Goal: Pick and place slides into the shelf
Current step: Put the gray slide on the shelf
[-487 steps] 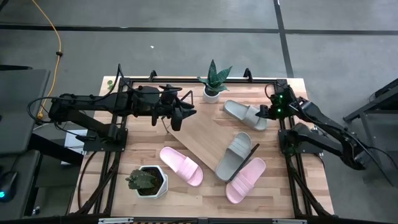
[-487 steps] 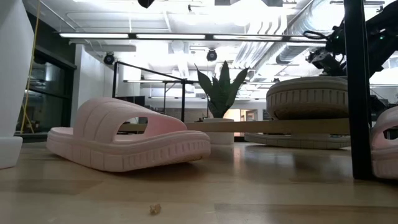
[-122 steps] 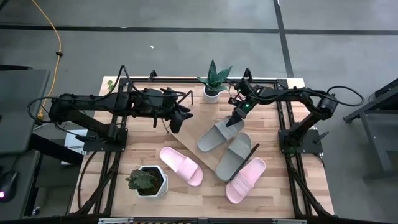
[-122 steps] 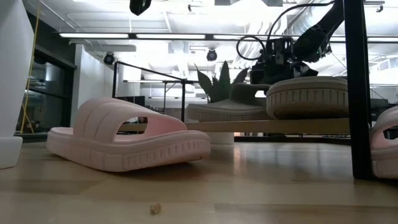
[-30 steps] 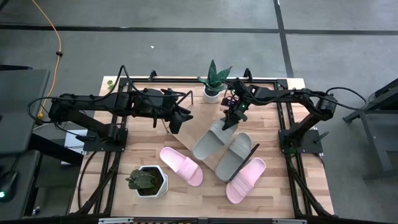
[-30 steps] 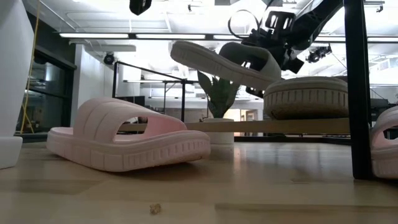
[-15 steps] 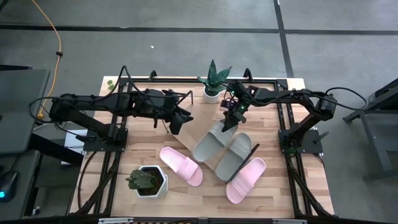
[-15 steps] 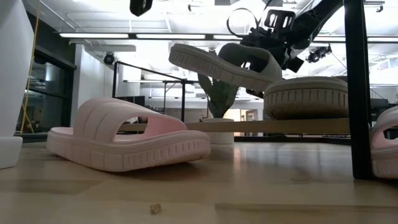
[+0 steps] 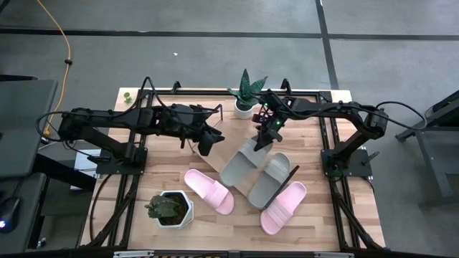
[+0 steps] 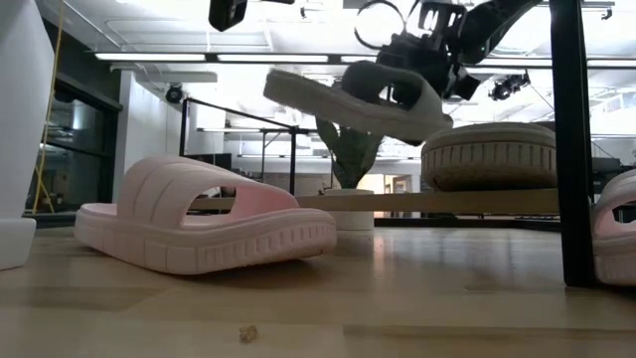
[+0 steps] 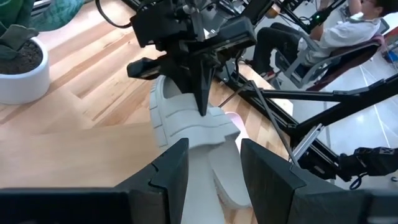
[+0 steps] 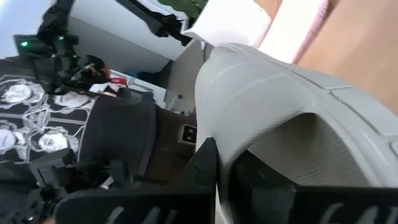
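Observation:
My right gripper (image 9: 266, 137) is shut on a light grey slide (image 9: 239, 166), held in the air above the shelf (image 9: 221, 147); the low view shows this slide (image 10: 348, 99) tilted above the board (image 10: 397, 202). A second grey slide (image 9: 271, 179) rests sole-down on the shelf. Two pale pink slides (image 9: 209, 191) (image 9: 283, 208) lie on the tabletop near the shelf's near side. My left gripper (image 9: 205, 141) hovers open over the shelf's far-left end and faces the held slide (image 11: 186, 118). My right gripper pinches the grey slide's wide strap (image 12: 239, 121) at its edge, one finger (image 12: 203, 163) below the strap's rim and the other on its outside. The fingers come from above, pointing mostly sideways and only slightly down (image 11: 200, 93). The slide hangs tilted, lifted clear of the shelf.
A potted spiky plant (image 9: 246, 100) stands at the far edge behind the shelf. A white hexagonal pot with a plant (image 9: 169, 208) stands near the front left. The shelf's black wire end frame (image 10: 571, 139) rises beside the resting grey slide. A seated person (image 11: 348, 25) shows beyond the table.
My right gripper has raised the grey slide a little above the shelf, now shut on its strap. The slide lay flat before and is now tilted.

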Available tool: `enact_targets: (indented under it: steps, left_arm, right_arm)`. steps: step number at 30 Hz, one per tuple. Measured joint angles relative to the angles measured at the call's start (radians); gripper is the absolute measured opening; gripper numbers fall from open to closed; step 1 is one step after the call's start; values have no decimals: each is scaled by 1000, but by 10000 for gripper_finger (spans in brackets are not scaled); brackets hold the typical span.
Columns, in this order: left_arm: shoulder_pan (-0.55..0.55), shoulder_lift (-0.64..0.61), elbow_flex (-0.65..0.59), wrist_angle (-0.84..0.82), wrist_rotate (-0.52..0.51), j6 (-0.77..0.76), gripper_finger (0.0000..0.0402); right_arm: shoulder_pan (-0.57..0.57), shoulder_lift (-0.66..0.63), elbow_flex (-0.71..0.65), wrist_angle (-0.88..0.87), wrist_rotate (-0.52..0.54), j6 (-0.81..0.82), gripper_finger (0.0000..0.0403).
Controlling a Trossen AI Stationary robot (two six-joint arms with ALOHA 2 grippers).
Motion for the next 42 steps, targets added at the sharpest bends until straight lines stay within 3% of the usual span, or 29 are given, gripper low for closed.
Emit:
enact_targets:
  steps: [7, 23, 42]
  left_arm:
    - [0, 0, 0, -10, -1, 6, 136]
    - [0, 0, 0, -14, 0, 10, 136]
    - [0, 0, 0, -16, 1, 9, 136]
  right_arm:
    - [0, 1, 1, -132, 143, -126, 0]
    - [0, 86, 1, -168, 109, -159, 0]
    - [0, 87, 1, -203, 90, -185, 0]
